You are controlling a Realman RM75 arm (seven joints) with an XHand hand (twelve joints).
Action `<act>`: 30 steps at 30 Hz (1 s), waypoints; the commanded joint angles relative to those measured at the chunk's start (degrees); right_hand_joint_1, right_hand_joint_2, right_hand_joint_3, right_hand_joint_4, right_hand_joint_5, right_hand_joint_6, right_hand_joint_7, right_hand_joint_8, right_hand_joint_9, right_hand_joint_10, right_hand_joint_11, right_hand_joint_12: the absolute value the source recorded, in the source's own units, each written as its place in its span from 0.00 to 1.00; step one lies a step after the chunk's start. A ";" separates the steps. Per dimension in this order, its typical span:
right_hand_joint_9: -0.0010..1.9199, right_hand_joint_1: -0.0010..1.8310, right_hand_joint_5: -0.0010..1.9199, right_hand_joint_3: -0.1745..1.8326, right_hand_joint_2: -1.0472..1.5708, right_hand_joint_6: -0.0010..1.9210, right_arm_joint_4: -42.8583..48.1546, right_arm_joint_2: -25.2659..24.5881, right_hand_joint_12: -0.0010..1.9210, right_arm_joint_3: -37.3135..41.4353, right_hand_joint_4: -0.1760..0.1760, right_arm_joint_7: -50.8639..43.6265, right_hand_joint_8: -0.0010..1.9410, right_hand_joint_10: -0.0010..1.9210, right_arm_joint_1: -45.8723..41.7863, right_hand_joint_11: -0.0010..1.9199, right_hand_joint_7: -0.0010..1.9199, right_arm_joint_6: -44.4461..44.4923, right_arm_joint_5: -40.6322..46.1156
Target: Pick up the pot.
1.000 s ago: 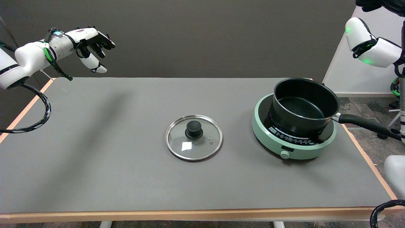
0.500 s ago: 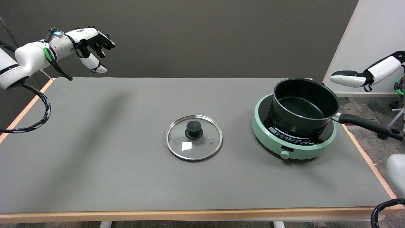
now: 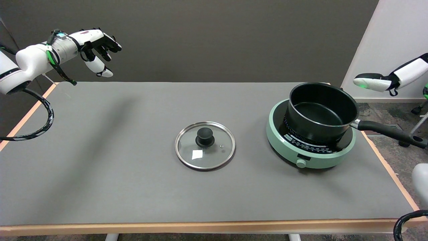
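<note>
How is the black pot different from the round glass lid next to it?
The black pot with the long handle is deep and dark all over; the round glass lid with the black knob is flat and see-through, with a metal rim. The pot stands on the green round cooker; the lid lies on the grey table. Both are round, and nothing touches either.

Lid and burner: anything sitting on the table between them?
No. In the head view the stretch of grey table between the glass lid and the green burner holding the pot is bare.
</note>
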 commanded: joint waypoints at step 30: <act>0.02 0.67 0.02 0.57 0.09 0.02 3.40 -22.24 0.02 13.65 0.49 -16.26 0.02 0.02 -7.99 0.02 0.02 -13.76 -34.18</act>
